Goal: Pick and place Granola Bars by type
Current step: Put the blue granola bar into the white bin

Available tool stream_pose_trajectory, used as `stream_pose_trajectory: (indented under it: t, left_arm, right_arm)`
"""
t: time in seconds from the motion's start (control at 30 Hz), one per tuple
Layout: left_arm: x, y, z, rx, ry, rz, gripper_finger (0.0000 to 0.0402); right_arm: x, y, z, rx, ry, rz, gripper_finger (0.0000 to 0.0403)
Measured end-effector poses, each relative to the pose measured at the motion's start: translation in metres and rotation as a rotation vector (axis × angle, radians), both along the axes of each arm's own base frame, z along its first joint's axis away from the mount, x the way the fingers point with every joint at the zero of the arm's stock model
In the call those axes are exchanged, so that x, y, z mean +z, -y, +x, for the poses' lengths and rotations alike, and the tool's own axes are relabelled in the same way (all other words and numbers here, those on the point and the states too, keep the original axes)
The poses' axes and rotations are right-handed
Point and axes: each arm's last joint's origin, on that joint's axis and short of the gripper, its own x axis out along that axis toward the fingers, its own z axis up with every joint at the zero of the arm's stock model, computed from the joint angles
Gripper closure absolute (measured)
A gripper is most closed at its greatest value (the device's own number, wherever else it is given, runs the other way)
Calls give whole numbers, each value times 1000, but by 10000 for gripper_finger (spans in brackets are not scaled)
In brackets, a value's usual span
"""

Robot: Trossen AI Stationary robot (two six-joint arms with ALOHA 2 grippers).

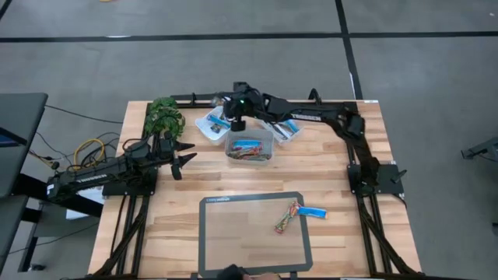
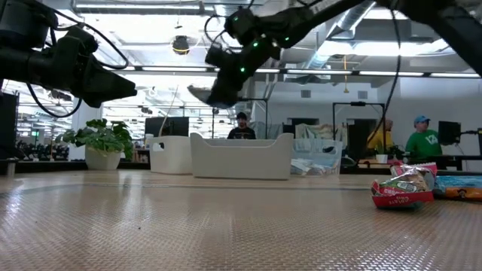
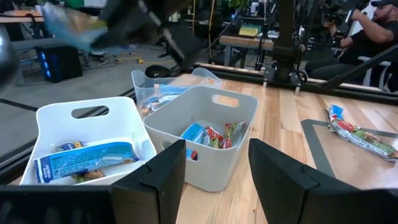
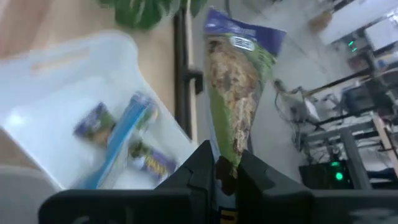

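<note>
from above, the right gripper (image 1: 236,117) hangs over the far edge of the table, above the white tub (image 1: 212,124) that sits just left of the middle tub (image 1: 249,148); a third tub (image 1: 286,128) lies to the right, and two loose bars (image 1: 299,214) wait on the grey mat (image 1: 210,233) at the near side. the left gripper (image 1: 185,159) waits beside the plant (image 1: 165,117), fingers partly spread and empty. at table height, the right gripper (image 2: 218,90) is well above the tub rims, with a bar (image 2: 202,93) sticking out sideways from it, so the drop looks high; lowering toward the rim first would keep the bar from bouncing out. the left wrist camera shows its own part-open fingers (image 3: 165,174) facing the three tubs: blue-wrapped bars (image 3: 87,158) in the nearest one, mixed red and blue wrappers (image 3: 208,134) in the middle one. the right wrist camera shows the fingers (image 4: 202,168) pinched shut on the end of a green and purple bar (image 4: 233,93), which dangles past them, with the tub (image 4: 68,124) of blue and purple wrappers beneath. the bar seems to hang near the tub's wall rather than over its centre, so shifting inward before releasing would be wise, and only if that tub holds the matching type.
</note>
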Motion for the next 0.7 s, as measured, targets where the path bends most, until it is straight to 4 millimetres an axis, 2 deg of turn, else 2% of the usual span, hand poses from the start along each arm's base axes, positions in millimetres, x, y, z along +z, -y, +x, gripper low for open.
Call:
stream_pose_trajectory:
  t: [0.17,0.37,0.7]
  left_arm:
    - [0,0,0,-1,0,0,233]
    - [0,0,0,0,0,0,233]
    - [0,0,0,0,0,0,233]
  right_arm:
    - [-8,11,20,22,-57,-28,370]
    - [-22,12,30,35,-132,-2,365]
    - [-22,11,29,31,-147,13,288]
